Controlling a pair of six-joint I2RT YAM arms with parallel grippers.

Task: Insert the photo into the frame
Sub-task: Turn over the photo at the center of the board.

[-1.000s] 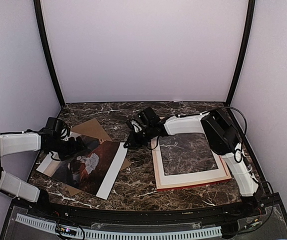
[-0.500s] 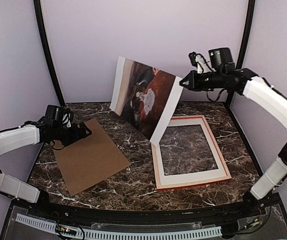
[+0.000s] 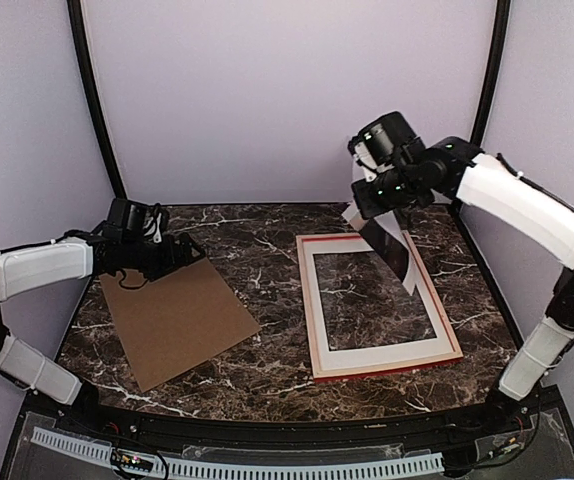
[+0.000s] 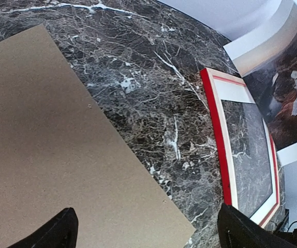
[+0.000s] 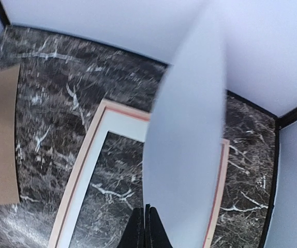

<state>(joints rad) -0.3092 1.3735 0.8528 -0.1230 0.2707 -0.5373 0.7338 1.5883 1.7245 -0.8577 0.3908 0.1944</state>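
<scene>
1 photo point(image 3: 390, 240) in R tool point(image 5: 145, 223), over frame point(image 3: 307, 300)

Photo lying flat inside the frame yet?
No: the photo hangs tilted in the air above the frame, its edge pinched in the shut jaws of the right gripper.

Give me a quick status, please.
Right pincer shut on photo, hanging above frame. Left pincer open over backing board. White mat lies in frame.
</scene>
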